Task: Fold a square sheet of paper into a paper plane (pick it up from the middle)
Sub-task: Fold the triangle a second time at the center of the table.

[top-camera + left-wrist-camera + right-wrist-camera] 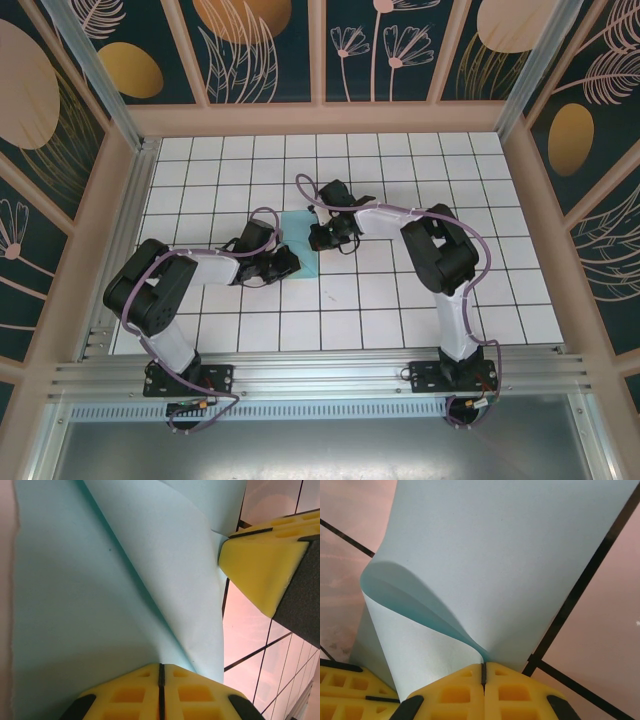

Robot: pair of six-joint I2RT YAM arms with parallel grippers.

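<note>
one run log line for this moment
phase: folding | left gripper: shut on square sheet of paper | right gripper: shut on same sheet, edge curled over | fold: unfinished

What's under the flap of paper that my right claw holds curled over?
Under the flap pinched in the right claw lies the rest of the paper, on the tiled table. The table surface beneath the paper is covered and cannot be seen.

We see a white worktop (400, 320) ruled by dark lines into square tiles. Near its middle lies a light turquoise sheet (298, 228). Part of it rests flat on the tiles and part curls up off them.
</note>
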